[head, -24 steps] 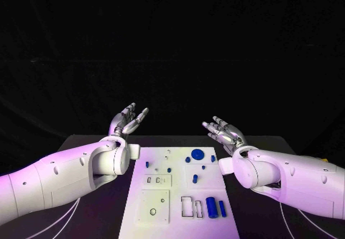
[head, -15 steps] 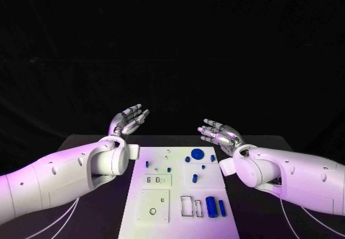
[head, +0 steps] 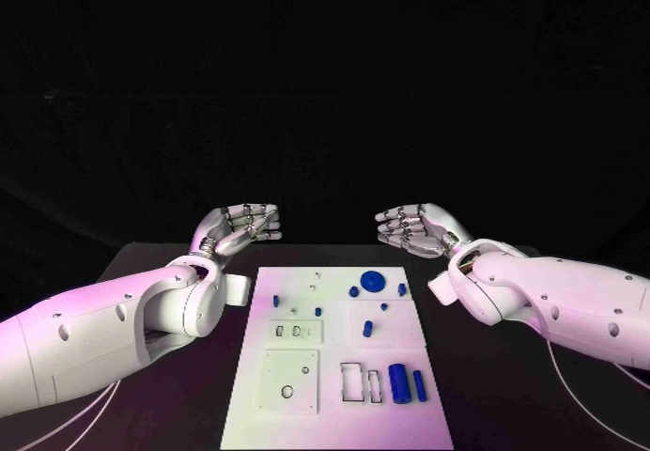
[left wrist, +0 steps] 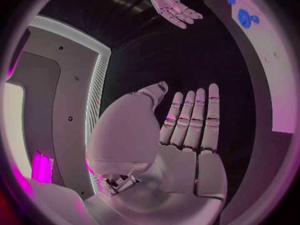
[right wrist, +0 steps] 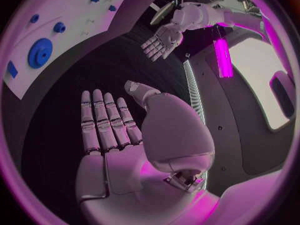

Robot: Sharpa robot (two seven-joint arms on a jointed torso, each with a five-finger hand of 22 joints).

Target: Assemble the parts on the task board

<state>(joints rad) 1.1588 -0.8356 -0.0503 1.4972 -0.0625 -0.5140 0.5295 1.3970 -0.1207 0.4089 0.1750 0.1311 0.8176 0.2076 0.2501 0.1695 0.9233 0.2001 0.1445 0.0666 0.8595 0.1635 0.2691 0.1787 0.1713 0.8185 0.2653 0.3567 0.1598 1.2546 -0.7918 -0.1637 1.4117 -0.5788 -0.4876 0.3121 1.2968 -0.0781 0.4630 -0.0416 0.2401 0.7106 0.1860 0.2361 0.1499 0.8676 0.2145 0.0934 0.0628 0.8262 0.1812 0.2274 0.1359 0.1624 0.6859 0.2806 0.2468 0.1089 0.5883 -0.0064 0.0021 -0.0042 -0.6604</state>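
The white task board [head: 339,413] lies in the middle of the black table. Blue parts lie on it: a round disc [head: 371,278] at the far end, a thick cylinder [head: 398,381] and a thin pin [head: 419,383] at the near right, and several small pieces between. My left hand [head: 238,225] hangs beyond the board's far left corner and holds nothing. My right hand [head: 417,228] hangs beyond the far right corner, also with nothing in it. In the wrist views each hand [left wrist: 187,135] [right wrist: 112,130] shows its fingers straight and side by side, the palm bare.
The board [right wrist: 75,15] with the disc [right wrist: 40,52] lies beside my right palm, and my left hand [right wrist: 164,37] shows beyond it. The left wrist view shows my right hand [left wrist: 172,5] and the board's edge [left wrist: 262,60]. Bare black table flanks the board.
Both hands have turned at the wrist, so their fingers no longer point up and apart. The right hand has stayed at about the same height. The whole picture has shifted slightly.
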